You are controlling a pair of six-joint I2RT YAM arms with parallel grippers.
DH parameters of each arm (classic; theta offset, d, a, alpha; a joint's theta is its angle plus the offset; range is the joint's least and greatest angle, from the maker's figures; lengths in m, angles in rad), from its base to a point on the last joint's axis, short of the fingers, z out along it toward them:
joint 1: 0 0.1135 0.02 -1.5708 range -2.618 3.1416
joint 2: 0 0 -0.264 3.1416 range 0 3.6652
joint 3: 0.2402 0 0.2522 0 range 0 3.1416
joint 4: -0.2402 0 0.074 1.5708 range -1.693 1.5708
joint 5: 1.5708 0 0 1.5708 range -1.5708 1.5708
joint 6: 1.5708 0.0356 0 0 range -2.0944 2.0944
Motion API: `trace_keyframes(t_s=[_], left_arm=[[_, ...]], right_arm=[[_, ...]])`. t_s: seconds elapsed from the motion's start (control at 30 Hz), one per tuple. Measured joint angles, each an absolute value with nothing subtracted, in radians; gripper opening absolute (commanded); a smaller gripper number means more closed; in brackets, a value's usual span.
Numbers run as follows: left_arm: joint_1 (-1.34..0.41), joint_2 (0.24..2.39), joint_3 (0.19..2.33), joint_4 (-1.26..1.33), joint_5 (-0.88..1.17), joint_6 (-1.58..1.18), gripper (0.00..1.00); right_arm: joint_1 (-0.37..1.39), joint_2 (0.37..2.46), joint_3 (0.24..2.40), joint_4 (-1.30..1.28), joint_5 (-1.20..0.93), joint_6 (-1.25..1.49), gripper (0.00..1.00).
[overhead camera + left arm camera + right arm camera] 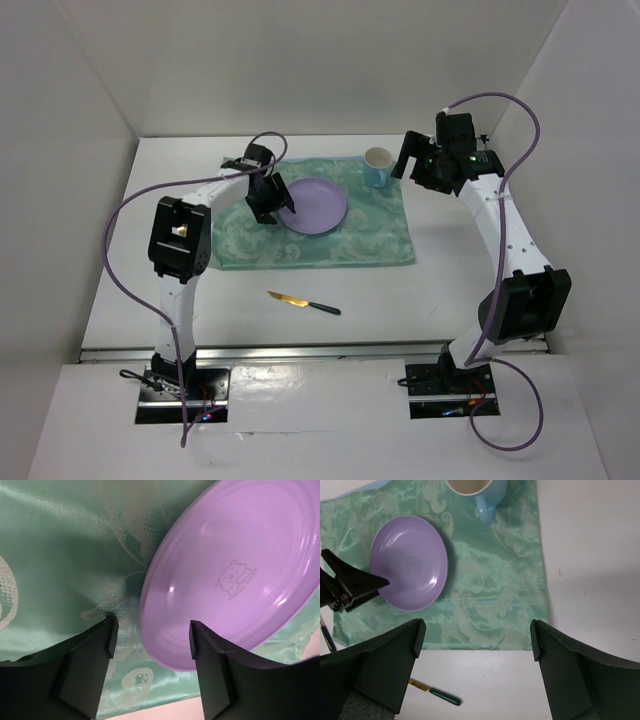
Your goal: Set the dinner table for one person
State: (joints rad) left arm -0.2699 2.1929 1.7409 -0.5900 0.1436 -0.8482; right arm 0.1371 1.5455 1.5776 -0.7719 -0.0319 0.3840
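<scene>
The white dinner table (450, 290) bears a teal patterned placemat (370, 235). A purple plate (317, 204) lies on the mat's middle, and a light blue mug (378, 166) stands at its far right corner. A knife (303, 301) with a gold blade and dark green handle lies on the bare table in front of the mat. My left gripper (272, 208) is open at the plate's left rim; in the left wrist view (152, 635) the plate (240, 565) edge sits between the jaws. My right gripper (408, 170) is open and empty, raised just right of the mug.
White walls enclose the table on the left, back and right. A silver rail (300, 350) runs along the near edge. The right wrist view shows the mug (480, 492), plate (410, 562), placemat (500, 580), knife (440, 696) and the left gripper's fingers (350, 582).
</scene>
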Motion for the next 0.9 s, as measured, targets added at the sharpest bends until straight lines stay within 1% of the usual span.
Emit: trace_keyframes(t_s=[0.03, 0.3, 0.4, 0.47, 0.53, 0.6, 0.63, 0.67, 0.73, 0.8, 0.9], left_arm=[[-0.272, 2.193, 1.741, -0.593, 0.139, -0.852, 0.78], [-0.283, 2.153, 1.741, -0.663, 0.072, -0.846, 0.77], [-0.286, 2.048, 1.708, -0.698, 0.022, -0.841, 0.74], [-0.283, 1.927, 1.646, -0.711, -0.024, -0.840, 0.70], [-0.262, 1.785, 1.565, -0.717, -0.068, -0.835, 0.68], [-0.184, 1.669, 1.497, -0.739, -0.113, -0.821, 0.68], [-0.126, 1.634, 1.462, -0.736, -0.133, -0.810, 0.71], [-0.062, 1.617, 1.431, -0.738, -0.155, -0.799, 0.77], [0.065, 1.615, 1.352, -0.720, -0.178, -0.771, 0.79], [0.169, 1.636, 1.262, -0.707, -0.177, -0.738, 0.79], [0.244, 1.684, 1.184, -0.716, -0.153, -0.695, 0.79]], right_arm=[[0.137, 1.546, 1.578, -0.772, -0.035, 0.383, 0.99], [0.137, 1.546, 1.576, -0.772, -0.041, 0.376, 0.99], [0.137, 1.545, 1.568, -0.769, -0.043, 0.376, 0.99], [0.137, 1.545, 1.557, -0.768, -0.046, 0.376, 0.99], [0.137, 1.545, 1.547, -0.768, -0.054, 0.376, 0.99], [0.137, 1.545, 1.544, -0.767, -0.064, 0.377, 0.99], [0.137, 1.545, 1.544, -0.764, -0.068, 0.377, 0.99], [0.137, 1.545, 1.544, -0.761, -0.072, 0.377, 0.99], [0.137, 1.542, 1.534, -0.744, -0.083, 0.376, 0.99], [0.137, 1.539, 1.520, -0.734, -0.091, 0.377, 0.99], [0.138, 1.538, 1.497, -0.725, -0.101, 0.377, 0.99]])
